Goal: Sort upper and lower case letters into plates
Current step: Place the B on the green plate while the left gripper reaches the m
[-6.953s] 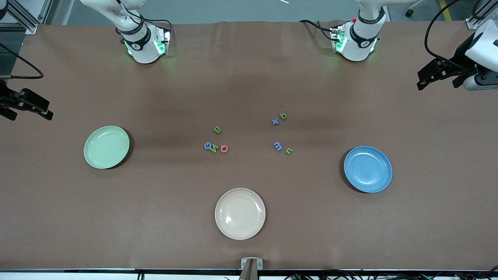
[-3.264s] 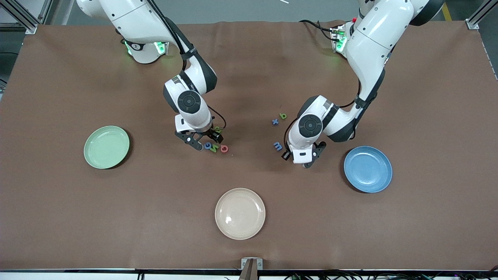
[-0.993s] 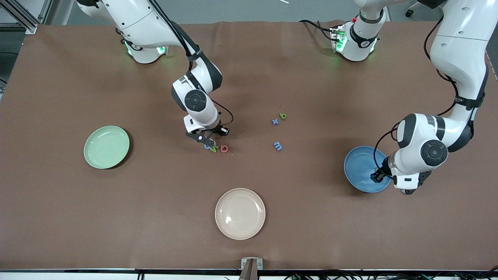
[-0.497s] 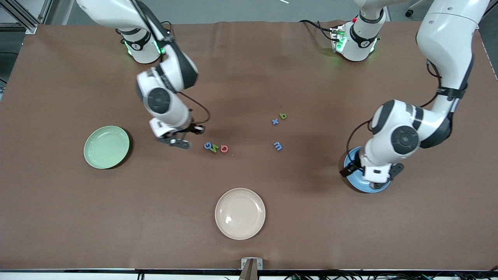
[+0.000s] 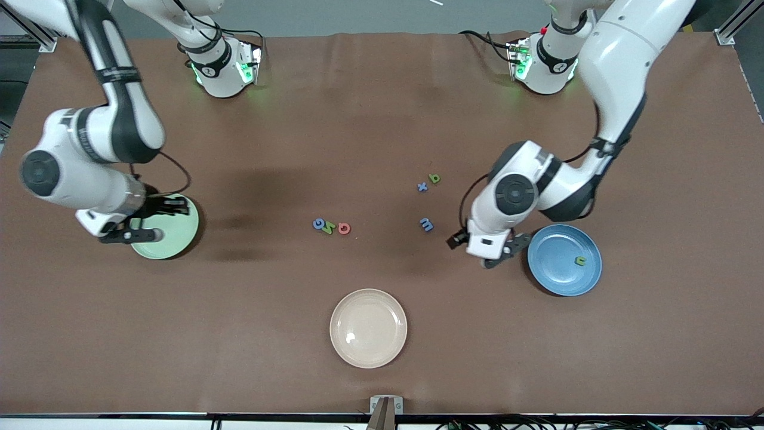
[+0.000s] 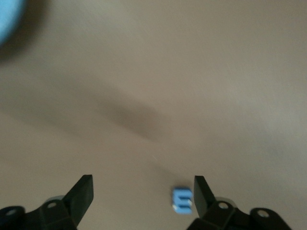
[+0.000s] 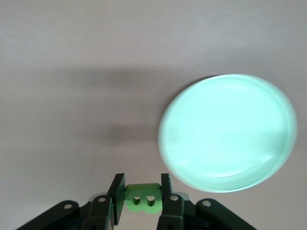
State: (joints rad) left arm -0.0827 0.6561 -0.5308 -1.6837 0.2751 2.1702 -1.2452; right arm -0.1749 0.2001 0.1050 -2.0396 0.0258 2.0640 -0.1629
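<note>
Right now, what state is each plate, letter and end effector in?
Left end effector: open, above blue m.
Right end effector: shut on green B, by the mint plate.
Blue plate: holds green n.
Cream plate: holds nothing.
Other letters: on the table.

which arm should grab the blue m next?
Left. Its open left gripper hangs beside the blue m, which shows between its jaws in the wrist view. The right gripper holds the green B by the green plate.

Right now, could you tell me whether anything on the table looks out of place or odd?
Nothing stands out. A green letter lies flat in the blue plate, the other loose letters lie flat on the table, and the cream plate sits unused.
</note>
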